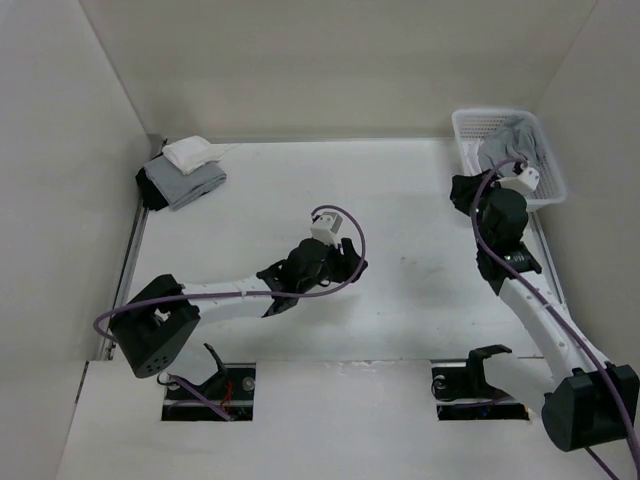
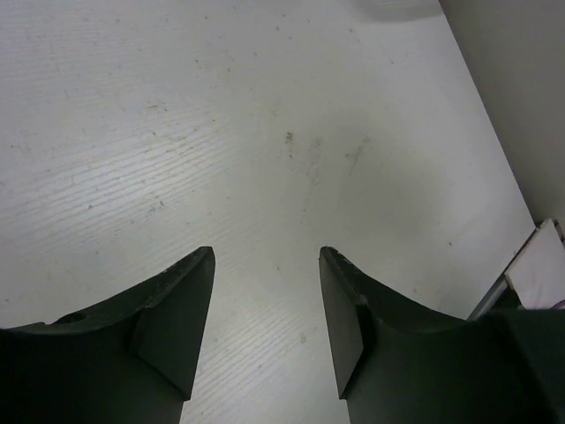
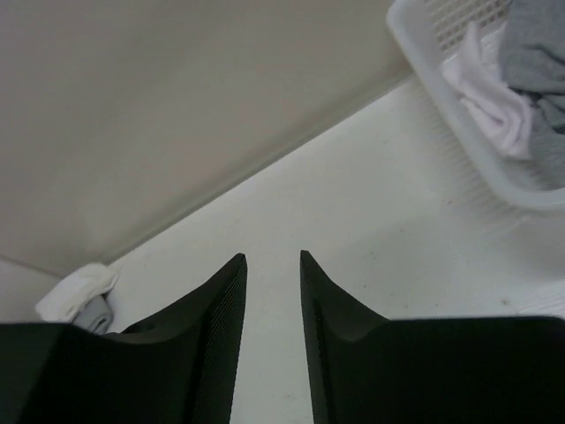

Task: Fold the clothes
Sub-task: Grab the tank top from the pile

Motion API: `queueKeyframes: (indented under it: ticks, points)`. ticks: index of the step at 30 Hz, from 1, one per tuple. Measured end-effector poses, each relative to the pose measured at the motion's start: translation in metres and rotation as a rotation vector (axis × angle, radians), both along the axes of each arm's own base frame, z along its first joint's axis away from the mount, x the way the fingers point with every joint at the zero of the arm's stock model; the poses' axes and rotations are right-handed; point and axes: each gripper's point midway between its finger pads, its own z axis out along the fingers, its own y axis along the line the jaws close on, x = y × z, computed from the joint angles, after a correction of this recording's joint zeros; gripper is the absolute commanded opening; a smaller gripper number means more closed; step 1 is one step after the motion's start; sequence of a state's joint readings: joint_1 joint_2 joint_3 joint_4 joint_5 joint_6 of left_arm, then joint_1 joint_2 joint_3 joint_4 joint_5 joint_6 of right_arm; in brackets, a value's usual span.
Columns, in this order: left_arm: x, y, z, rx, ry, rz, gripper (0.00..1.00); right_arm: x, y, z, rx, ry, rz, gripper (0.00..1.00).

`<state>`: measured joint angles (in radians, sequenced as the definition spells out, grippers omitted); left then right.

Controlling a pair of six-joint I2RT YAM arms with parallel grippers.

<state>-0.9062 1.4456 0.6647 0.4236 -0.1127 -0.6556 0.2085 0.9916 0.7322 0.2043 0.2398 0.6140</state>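
While clothes (image 3: pixel 538 49) lie in the basket (image 1: pixel 490 112), right end effector (image 3: pixel 272 256) hangs nearby.

White counter (image 1: pixel 400 310), matte, faintly scuffed and specked near centre. Plain off-white panels close three sides: back wall (image 1: pixel 330 60), left wall (image 1: pixel 60 180), right wall (image 1: pixel 600 110). Metal rail (image 1: pixel 128 270) runs along counter's left edge at the wall foot. Light even and soft; shadows weak, blurred.

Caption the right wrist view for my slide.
Right gripper, open and empty, over the table; laundry basket upper right.
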Motion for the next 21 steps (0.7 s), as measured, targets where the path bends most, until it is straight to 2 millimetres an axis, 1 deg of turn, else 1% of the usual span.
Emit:
queueKeyframes:
  ticks: [2, 3, 5, 7, 10, 11, 12, 13, 14, 17, 18, 19, 21]
  points:
    - [-0.005, 0.000, -0.004, 0.008, -0.004, -0.012, 0.50, 0.007, -0.016, 0.003, -0.013, 0.019, -0.046, 0.10]
    - [-0.007, 0.002, -0.010, 0.019, -0.001, -0.016, 0.50, 0.010, -0.021, 0.004, -0.016, 0.028, -0.061, 0.07]
    - [-0.009, 0.005, -0.017, 0.036, 0.007, -0.017, 0.50, 0.019, -0.034, 0.001, -0.030, 0.064, -0.097, 0.06]
    - [-0.009, 0.007, -0.020, 0.046, 0.008, -0.018, 0.50, 0.032, -0.052, -0.002, -0.043, 0.105, -0.143, 0.05]
    - [-0.005, 0.009, -0.019, 0.045, 0.000, -0.009, 0.49, 0.053, -0.088, -0.011, -0.055, 0.167, -0.236, 0.05]
    - [-0.004, 0.010, -0.019, 0.045, -0.001, -0.007, 0.48, 0.062, -0.102, -0.015, -0.057, 0.185, -0.270, 0.07]
    - [-0.003, 0.011, -0.019, 0.041, -0.005, -0.003, 0.47, 0.072, -0.121, -0.023, -0.061, 0.213, -0.315, 0.09]
    - [-0.002, 0.012, -0.020, 0.041, -0.006, 0.000, 0.46, 0.077, -0.130, -0.029, -0.062, 0.230, -0.338, 0.11]
    - [-0.002, 0.013, -0.020, 0.039, -0.007, 0.002, 0.44, 0.084, -0.144, -0.037, -0.065, 0.255, -0.369, 0.13]
    - [-0.002, 0.015, -0.022, 0.037, -0.010, 0.002, 0.42, 0.114, -0.187, -0.065, -0.077, 0.332, -0.451, 0.28]
    - [-0.002, 0.016, -0.023, 0.038, -0.010, 0.001, 0.42, 0.124, -0.201, -0.074, -0.084, 0.354, -0.472, 0.36]
    - [-0.002, 0.016, -0.024, 0.035, -0.009, -0.002, 0.42, 0.133, -0.213, -0.083, -0.092, 0.377, -0.489, 0.40]
    - [0.001, 0.017, -0.026, 0.030, -0.009, 0.001, 0.42, 0.148, -0.237, -0.103, -0.111, 0.431, -0.517, 0.47]
